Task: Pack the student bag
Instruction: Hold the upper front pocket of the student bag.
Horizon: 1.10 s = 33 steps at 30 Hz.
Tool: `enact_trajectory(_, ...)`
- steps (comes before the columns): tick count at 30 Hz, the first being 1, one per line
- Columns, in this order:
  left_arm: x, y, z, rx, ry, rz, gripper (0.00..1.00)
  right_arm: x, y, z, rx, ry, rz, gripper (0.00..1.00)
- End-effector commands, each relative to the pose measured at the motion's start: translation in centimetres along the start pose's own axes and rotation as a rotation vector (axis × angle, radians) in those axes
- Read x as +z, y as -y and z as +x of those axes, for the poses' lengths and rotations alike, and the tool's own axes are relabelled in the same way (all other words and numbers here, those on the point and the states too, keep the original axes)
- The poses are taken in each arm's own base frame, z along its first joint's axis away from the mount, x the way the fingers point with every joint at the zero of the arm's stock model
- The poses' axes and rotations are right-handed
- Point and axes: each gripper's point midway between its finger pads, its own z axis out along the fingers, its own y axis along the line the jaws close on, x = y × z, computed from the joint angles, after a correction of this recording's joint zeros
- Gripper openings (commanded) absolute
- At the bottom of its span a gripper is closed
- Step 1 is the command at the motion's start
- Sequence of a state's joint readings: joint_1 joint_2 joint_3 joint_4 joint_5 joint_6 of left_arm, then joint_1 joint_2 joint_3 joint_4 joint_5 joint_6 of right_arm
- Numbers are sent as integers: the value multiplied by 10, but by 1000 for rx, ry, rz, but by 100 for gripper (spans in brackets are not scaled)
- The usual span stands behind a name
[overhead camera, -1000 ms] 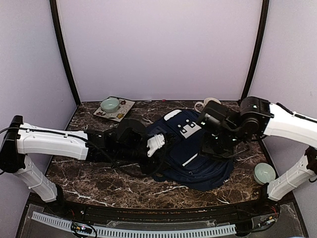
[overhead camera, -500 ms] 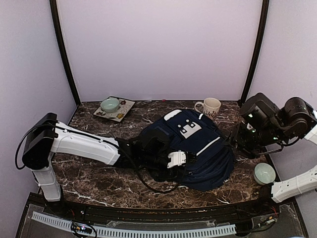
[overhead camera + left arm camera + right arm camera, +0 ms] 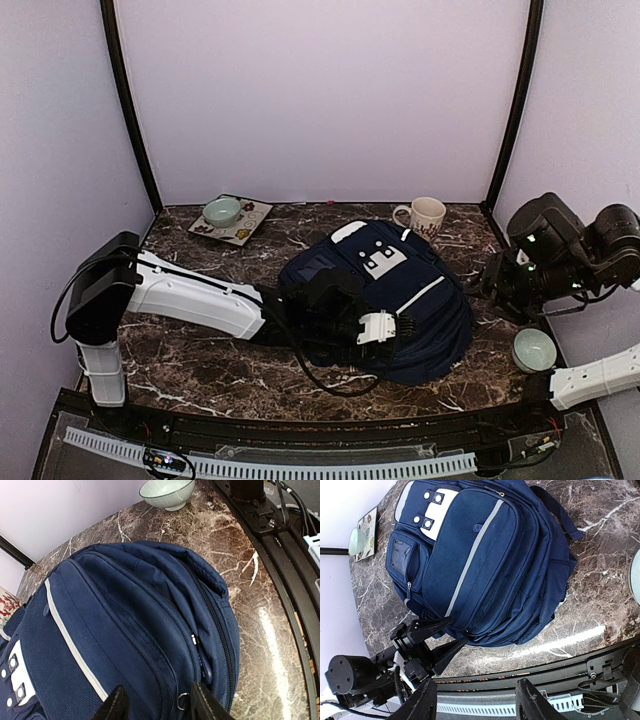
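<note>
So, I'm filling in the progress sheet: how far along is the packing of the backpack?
Done: nothing visible; the backpack lies flat, its zippers apparently shut. In hand: the left fingers stand open around a zipper pull at its near edge; the right fingers hang open and empty off to the side. Left: opening it and loading; the mug, the far bowl and the near bowl sit outside it.

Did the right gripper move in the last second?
Yes: the right gripper pulled rightward off the student bag, ending right of the mug.
</note>
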<state>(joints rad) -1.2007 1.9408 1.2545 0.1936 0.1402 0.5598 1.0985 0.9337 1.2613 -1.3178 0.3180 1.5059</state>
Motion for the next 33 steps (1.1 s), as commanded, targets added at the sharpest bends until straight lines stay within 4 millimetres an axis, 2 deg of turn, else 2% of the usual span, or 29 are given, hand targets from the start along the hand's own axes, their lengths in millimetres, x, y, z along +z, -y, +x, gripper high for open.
enact_trajectory(1, 3, -8, -8, 63, -4, -57, 45, -1, 5, -5, 47, 29, -14, 54)
enact_trajectory(8, 17, -26, 4, 101, -118, -227, 37, 3, 7, -1, 67, 14, -28, 54)
enact_trajectory(10, 14, -36, 0, 80, -117, -279, 27, 6, 6, 1, 69, 5, -29, 54)
enact_trajectory(13, 3, -51, -12, 54, -97, -346, 1, 11, 4, 5, 63, -9, -30, 54)
enact_trajectory(17, -14, -65, -38, 0, -22, -370, 0, 18, 5, 8, 38, -17, -2, 54)
enact_trajectory(21, -30, -81, -61, -130, 51, -332, 0, 24, 1, 7, 9, -1, 5, 54)
enact_trajectory(24, -38, -89, -68, -226, 97, -287, 0, 31, -2, 7, -7, 9, 1, 54)
enact_trajectory(29, -45, -95, -69, -293, 135, -241, 0, 54, 8, 12, -61, 25, 32, 53)
enact_trajectory(33, -42, -91, -65, -281, 116, -220, 0, 68, -6, 13, -132, 44, -21, 52)
